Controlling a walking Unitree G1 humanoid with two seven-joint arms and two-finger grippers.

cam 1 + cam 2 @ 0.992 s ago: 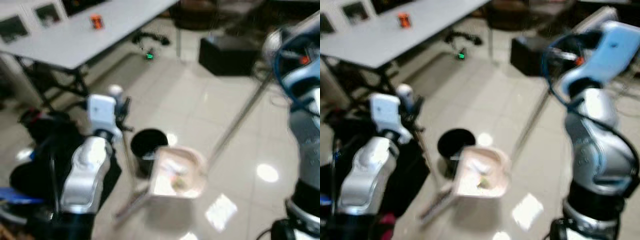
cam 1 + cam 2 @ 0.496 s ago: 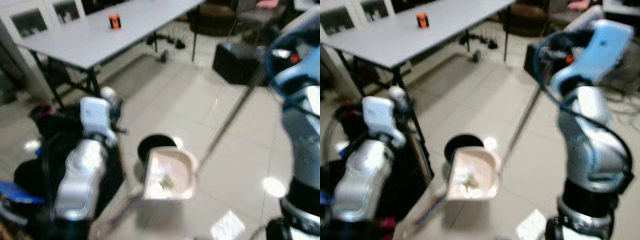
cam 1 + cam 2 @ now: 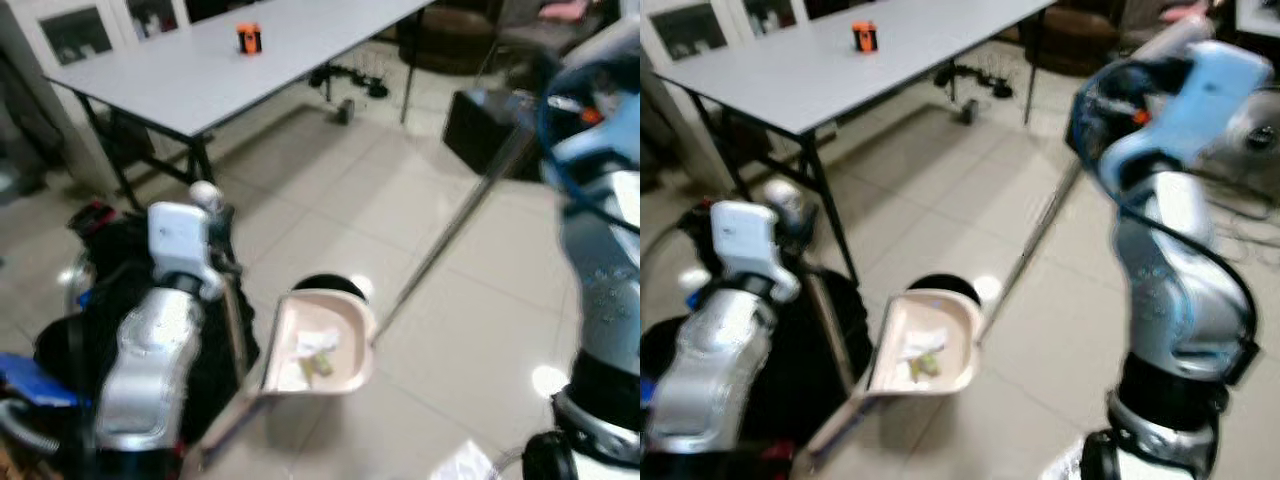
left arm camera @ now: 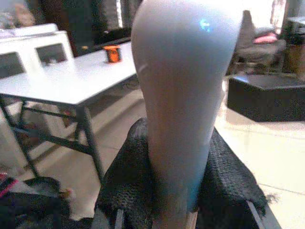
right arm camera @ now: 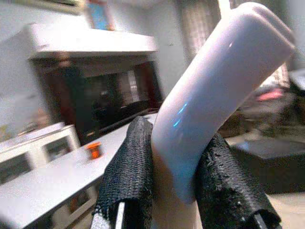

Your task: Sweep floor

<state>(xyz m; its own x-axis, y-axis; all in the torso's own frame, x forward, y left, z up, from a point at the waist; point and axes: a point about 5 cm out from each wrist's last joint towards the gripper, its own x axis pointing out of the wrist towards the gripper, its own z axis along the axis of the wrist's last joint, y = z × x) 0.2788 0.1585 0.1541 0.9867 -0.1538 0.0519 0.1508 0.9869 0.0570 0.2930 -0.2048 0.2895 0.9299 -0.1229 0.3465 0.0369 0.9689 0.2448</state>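
My left gripper [image 4: 178, 179] is shut on the pale handle [image 4: 183, 95] of a broom. Its black fingers [image 4: 128, 186] press both sides of the handle. The beige dustpan [image 3: 335, 370] hangs low in front of me with bits of litter [image 3: 318, 350] in it. It partly covers a black bin [image 3: 325, 287] standing on the tiled floor just behind it. My right gripper [image 5: 174, 171] is shut on the white grip [image 5: 214, 95] of the dustpan. The dustpan's thin metal pole [image 3: 450, 230] slants down from my raised right arm [image 3: 1180, 110] to the dustpan's edge.
A long grey table [image 3: 200, 70] with an orange object [image 3: 248, 38] on it stands at the back left. A black bag [image 3: 110, 260] lies at my left side. A black box [image 3: 490, 115] sits at the back right, with cables [image 3: 1240, 210] on the floor nearby.
The whole view has shifted as the camera moved. The dustpan now covers more of the bin's opening than a second ago. Both grips are unchanged.
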